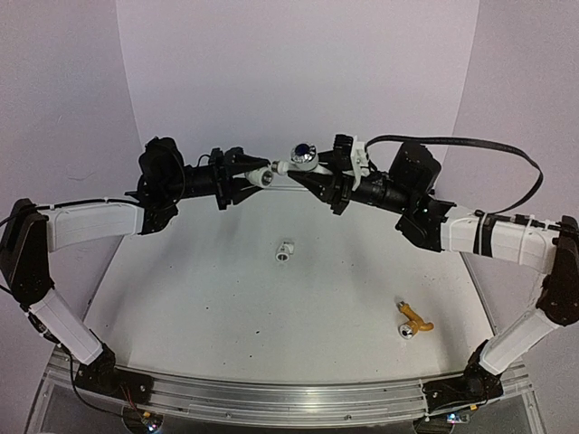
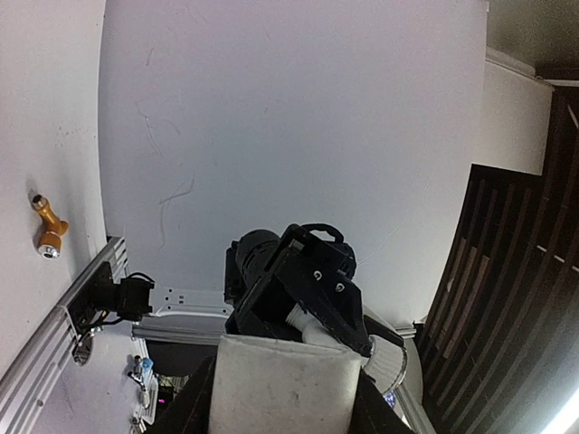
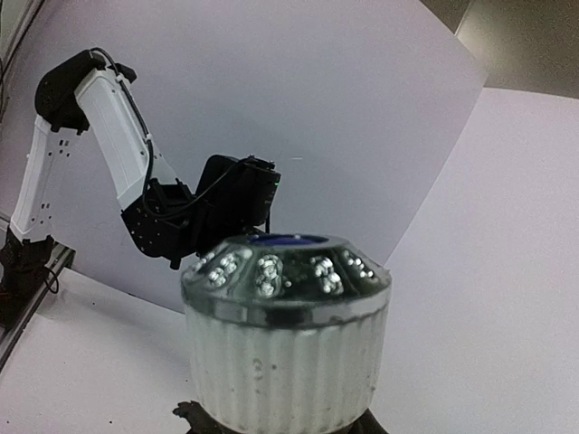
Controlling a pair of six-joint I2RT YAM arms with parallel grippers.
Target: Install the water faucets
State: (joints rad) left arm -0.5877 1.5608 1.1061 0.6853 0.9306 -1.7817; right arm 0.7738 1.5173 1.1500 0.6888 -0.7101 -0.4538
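While both arms hang high over the table (image 1: 226, 298), the action's mid-air. Right gripper (image 1: 314, 174) is clamped on the white tap (image 1: 299, 155), and left gripper (image 1: 250, 177) is clamped on a white fitting (image 1: 261, 178). The two parts sit nose to nose, threaded inlet end approx at the fitting's mouth; touching or just short, can't tell from above.

Right wrist cam is filled by the tap's ribbed knob w/ its silvery crown and blue cap. So the grip looks to be lower down on the body, not on the knob (good, the knob prob. turns).

Handling call: white tap is light plastic, stiff and smooth. It'll likely slip or twist between the fingers if pushed off-axis, and plastic threads cross easily, so line up straight and go gentle.

Gold tap (image 1: 413, 322) lies on its side on the right of the table, toward the near edge, well apart from the rest. It looks metal, so heavier and slicker, w/ an awkward shape. Take it across the straight body, not the curved spout or handle.

2nd fitting (image 1: 285, 250) sits mid-table, free. First of two installs in hand, I'd say.
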